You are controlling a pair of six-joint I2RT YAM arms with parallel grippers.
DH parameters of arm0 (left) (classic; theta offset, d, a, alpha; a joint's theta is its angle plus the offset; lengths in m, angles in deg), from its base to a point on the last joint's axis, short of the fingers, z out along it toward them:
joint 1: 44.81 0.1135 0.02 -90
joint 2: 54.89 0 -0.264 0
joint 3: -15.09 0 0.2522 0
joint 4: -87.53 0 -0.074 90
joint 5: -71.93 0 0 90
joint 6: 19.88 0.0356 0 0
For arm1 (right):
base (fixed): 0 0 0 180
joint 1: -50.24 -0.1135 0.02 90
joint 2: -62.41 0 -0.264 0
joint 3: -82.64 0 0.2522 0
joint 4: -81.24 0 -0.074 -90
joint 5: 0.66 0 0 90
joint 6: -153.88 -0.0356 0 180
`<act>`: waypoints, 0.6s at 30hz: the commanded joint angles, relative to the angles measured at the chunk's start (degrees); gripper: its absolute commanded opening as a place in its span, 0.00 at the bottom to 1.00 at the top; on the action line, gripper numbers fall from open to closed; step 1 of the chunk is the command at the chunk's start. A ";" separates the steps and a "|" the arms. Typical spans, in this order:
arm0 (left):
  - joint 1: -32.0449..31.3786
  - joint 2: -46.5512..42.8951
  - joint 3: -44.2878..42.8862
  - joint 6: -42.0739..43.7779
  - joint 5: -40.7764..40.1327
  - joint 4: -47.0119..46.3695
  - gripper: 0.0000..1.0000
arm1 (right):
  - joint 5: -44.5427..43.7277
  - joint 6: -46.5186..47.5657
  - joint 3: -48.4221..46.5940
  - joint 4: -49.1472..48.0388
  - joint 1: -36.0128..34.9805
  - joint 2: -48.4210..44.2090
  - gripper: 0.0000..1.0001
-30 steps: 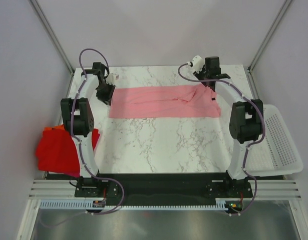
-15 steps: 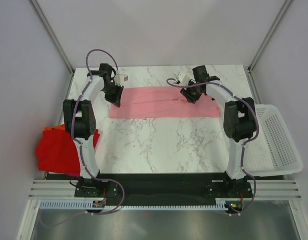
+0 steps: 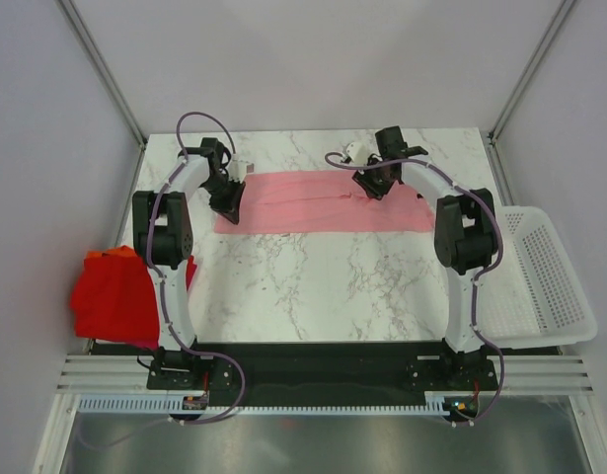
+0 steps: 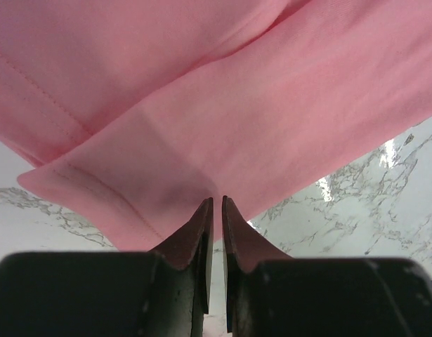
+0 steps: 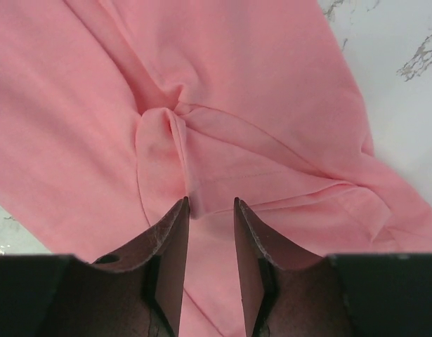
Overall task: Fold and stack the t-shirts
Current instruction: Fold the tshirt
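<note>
- A pink t-shirt [image 3: 313,202] is seen spread as one long flat band across the far half of the marble bench [image 3: 323,286], its long sides running left to right
- The left hand [image 3: 229,205] is held over the band's left end, close to the near-left corner
- In the left wrist view the fingers [image 4: 194,239] are drawn together to a thin slit, and the two edges of the pink cloth are seen to meet right at their tips, so the hand is taken as shut but empty just above that corner of the shirt
- A stitched hem is seen along the cloth's edge to the left of those tips, and veined marble is seen on either side below it
- The right hand [image 3: 372,188] is placed over the right part of the band, near its far edge, where the cloth is rumpled
- In the right wrist view its fingers [image 5: 170,239] are held apart with a clear gap; a bunched fold with a hem line lies just beyond the tips, and nothing is seen to be gripped, so the hand is released
- A red t-shirt [image 3: 111,301] is laid folded at the left edge of the bench, beside the left arm, well apart from the pink one
- An orange t-shirt [image 3: 111,255] is seen only as a strip showing from under the far edge of the red one
- A white perforated basket [image 3: 555,296] is set at the right edge of the bench, outside the right arm
</note>
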 commanded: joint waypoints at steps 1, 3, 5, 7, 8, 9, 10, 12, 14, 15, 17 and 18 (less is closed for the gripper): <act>0.16 0.20 -0.60 0.54 -0.29 -0.11 0.15 | 0.36 0.65 -2.85 0.02 -0.28 1.77 0.39; 0.16 0.03 -0.51 0.71 -0.46 -0.11 0.15 | 0.98 1.09 -3.11 0.99 -0.20 1.94 0.39; 0.16 -0.06 -0.51 0.54 -0.90 -0.11 0.15 | 1.77 1.44 -2.68 1.25 -0.37 1.68 0.39; 0.16 -0.06 -0.60 0.45 -0.99 -0.19 0.15 | 1.51 1.53 -2.59 1.25 -0.37 1.50 0.39; 0.25 0.02 -0.60 0.36 -0.99 -0.28 0.15 | 1.42 1.53 -2.68 1.25 -0.37 1.50 0.39; 0.17 0.02 -0.60 0.27 -0.91 -0.28 0.15 | 1.33 1.61 -2.68 1.25 -0.37 1.68 0.39; 0.16 0.02 -0.60 0.18 -0.99 -0.19 0.15 | 1.25 1.53 -2.76 1.34 -0.37 1.85 0.36; 0.16 0.02 -0.69 0.10 -0.99 -0.28 0.15 | 1.07 1.44 -3.11 1.34 -0.37 2.29 0.31; 0.16 -0.15 -0.69 0.27 -1.43 -0.37 0.15 | 1.24 1.44 -3.64 1.69 -0.46 2.65 0.22; 0.16 -0.24 -0.69 0.27 -1.52 -0.37 0.15 | 1.51 1.44 -3.73 1.69 -0.46 2.91 0.19; 0.16 -0.33 -0.60 0.36 -1.70 -0.37 0.15 | 1.68 1.61 -4.69 2.13 -0.55 3.26 0.09; 0.16 -0.41 -0.51 0.36 -1.78 -0.37 0.15 | 1.77 1.79 -5.13 2.22 -0.64 3.70 0.06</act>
